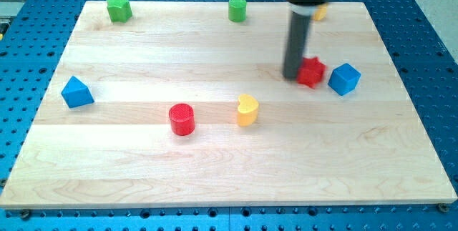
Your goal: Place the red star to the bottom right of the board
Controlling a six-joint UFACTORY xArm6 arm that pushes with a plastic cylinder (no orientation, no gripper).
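Red star (311, 71), blue cube (344, 79), pale wood board (215, 166).

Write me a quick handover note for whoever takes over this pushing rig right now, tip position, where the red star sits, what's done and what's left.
Tip: my tip is down on the board, against the left side of the red star.
Red star: right of the board's middle, upper half; the blue cube sits close on its right, contact unclear.
Done: tip is at the star; star is not yet at the bottom right.
Left: push the star down and to the view's right into the bottom right corner. The blue cube may get in the way, so probably work from the star's upper side.
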